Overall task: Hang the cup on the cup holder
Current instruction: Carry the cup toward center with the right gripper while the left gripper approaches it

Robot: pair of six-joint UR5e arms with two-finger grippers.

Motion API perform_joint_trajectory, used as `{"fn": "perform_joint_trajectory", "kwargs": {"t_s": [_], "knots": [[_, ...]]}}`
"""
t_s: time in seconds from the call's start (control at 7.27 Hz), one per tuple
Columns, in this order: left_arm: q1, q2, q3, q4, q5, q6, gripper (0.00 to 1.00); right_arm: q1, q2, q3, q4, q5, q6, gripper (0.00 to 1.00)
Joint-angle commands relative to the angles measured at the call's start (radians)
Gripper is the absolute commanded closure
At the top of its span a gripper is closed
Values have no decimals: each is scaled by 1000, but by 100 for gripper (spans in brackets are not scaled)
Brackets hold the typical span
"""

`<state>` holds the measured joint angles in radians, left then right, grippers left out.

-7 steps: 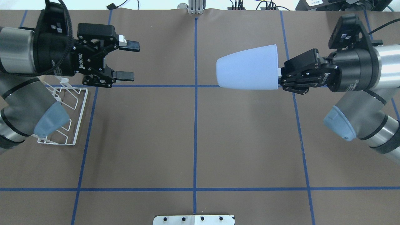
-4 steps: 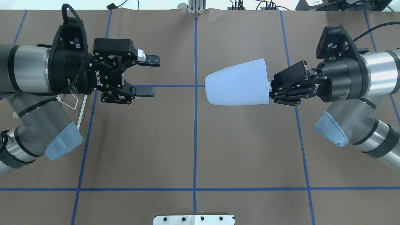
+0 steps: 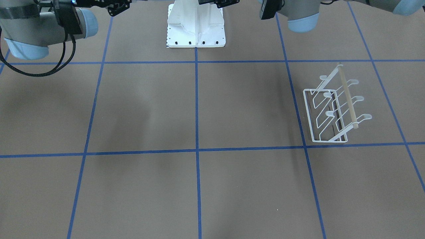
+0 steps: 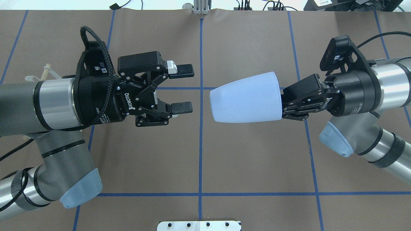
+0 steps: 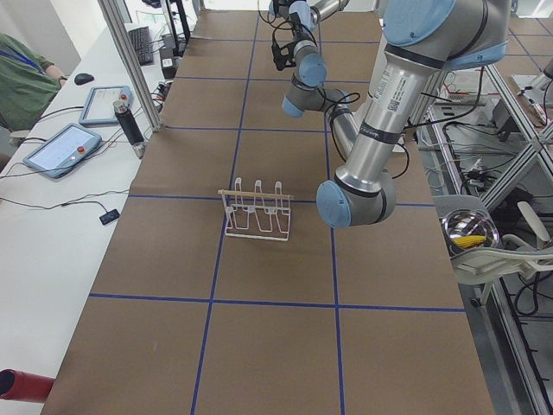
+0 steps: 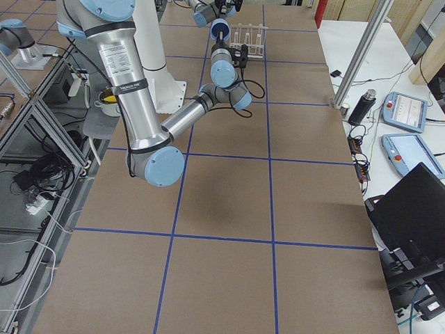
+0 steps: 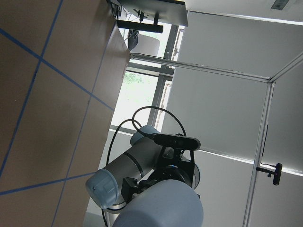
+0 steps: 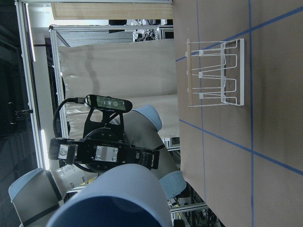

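The light blue cup (image 4: 245,98) is held on its side in mid-air right of the table's centre, its base pointing left. My right gripper (image 4: 283,103) is shut on its rim. My left gripper (image 4: 182,89) is open and empty, its fingers pointing right at the cup's base, a short gap away. The cup also shows in the left wrist view (image 7: 163,208) and the right wrist view (image 8: 113,198). The white wire cup holder (image 3: 332,109) stands on the table on my left side, with no cup on it. In the overhead view my left arm hides nearly all of it.
The robot's white base plate (image 3: 196,26) sits at the table's near edge. Blue tape lines cross the brown table. Tablets (image 5: 56,147) and cables lie on a side bench beyond the table.
Both arms moved toward the centre. My left gripper travelled right, off the cup holder's side, staying open. My right gripper carried the cup a little left and nearer to me.
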<state>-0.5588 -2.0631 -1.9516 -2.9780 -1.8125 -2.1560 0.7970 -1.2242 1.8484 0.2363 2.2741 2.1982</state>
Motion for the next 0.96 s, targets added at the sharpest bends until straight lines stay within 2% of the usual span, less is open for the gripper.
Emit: {"fn": "perform_joint_trajectory", "kwargs": {"t_s": [0.0, 0.83], "knots": [[8, -6, 0, 5, 9, -2, 2, -15, 0, 2, 73, -25, 34, 100], [69, -43, 3, 11, 12, -16, 2, -79, 0, -2, 75, -81, 29, 100]]}}
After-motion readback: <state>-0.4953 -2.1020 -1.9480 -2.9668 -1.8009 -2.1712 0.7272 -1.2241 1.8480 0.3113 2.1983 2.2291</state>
